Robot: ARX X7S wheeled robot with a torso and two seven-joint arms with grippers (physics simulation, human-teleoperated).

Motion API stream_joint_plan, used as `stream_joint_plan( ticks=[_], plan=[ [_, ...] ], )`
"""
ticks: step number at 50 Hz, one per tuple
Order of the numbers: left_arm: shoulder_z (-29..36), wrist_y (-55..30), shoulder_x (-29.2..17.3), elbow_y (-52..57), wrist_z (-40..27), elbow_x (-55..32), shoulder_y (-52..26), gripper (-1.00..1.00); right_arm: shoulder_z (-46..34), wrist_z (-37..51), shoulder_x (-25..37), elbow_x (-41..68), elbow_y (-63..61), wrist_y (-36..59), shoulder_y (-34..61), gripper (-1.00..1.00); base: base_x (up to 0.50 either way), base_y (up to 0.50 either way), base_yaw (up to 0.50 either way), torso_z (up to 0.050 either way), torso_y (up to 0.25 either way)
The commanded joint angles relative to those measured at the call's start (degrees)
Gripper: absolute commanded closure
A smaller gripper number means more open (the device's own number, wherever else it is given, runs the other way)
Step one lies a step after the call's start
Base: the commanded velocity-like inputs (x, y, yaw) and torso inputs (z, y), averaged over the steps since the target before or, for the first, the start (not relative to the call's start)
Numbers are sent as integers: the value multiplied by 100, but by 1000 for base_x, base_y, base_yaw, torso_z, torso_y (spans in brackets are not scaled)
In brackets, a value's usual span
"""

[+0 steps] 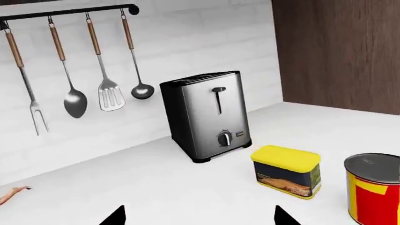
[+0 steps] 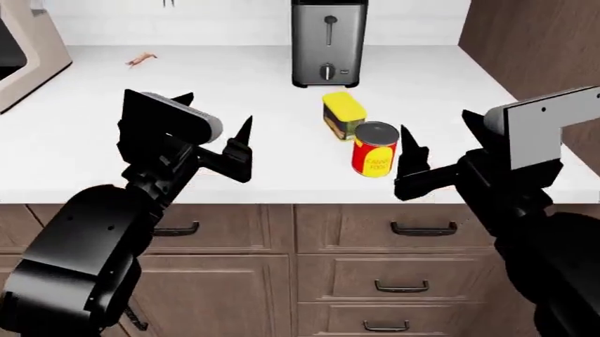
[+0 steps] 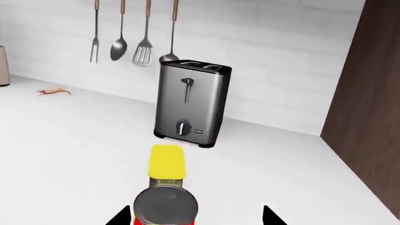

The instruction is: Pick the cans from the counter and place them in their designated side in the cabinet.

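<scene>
The red and yellow can [image 2: 375, 149] with a dark grey top stands near the front of the white counter [image 2: 235, 91]. The yellow-topped can [image 2: 343, 116] with an olive label stands just behind it. My right gripper [image 2: 439, 126] is open and empty, close to the right of the red can. In the right wrist view the red can [image 3: 166, 206] lies between the open fingers of the right gripper [image 3: 195, 216], with the yellow-topped can [image 3: 166, 161] beyond. My left gripper [image 2: 216, 109] is open and empty over the counter's front left. The left wrist view [image 1: 198, 216] shows both cans [image 1: 287, 171] [image 1: 375, 187] off to one side.
A steel toaster [image 2: 328, 42] stands against the back wall behind the cans. Utensils [image 1: 75, 93] hang on a rail. A brown cabinet side [image 2: 535, 42] bounds the counter's right end. A small pinkish object [image 2: 140, 60] lies far left. Drawers [image 2: 375, 239] are below.
</scene>
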Motion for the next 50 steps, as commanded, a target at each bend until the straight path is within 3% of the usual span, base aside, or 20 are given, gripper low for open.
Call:
stream_joint_plan(
  ticks=[1, 11, 16, 22, 31, 50],
  plan=[
    [11, -299, -74, 146, 31, -93, -264, -100, 68, -23, 103, 179, -150, 400, 391, -100, 500, 0, 0, 0, 0],
    [-13, -339, -94, 230, 16, -145, -276, -100, -86, 170, 148, 144, -252, 678, 430, -100, 300, 0, 0, 0, 0],
    [-20, -352, -107, 251, 11, -166, -281, -100, 241, 406, -87, 566, -497, 1989, 865, -100, 0, 0, 0, 0, 0],
    [-25, -318, -114, 212, 16, -181, -282, -100, 507, 3767, 719, 4974, 344, 1986, 1190, -100, 0, 0, 0, 0, 0],
    [-31, -353, -131, 281, 6, -225, -282, -100, 297, 5541, 1283, 7461, 614, 1563, 1184, -100, 0, 0, 0, 0, 0],
    [-75, -545, -207, 441, -4, -344, -366, -100, 147, 4906, 1221, 6718, 530, 1378, 991, -100, 0, 0, 0, 0, 0]
  ],
)
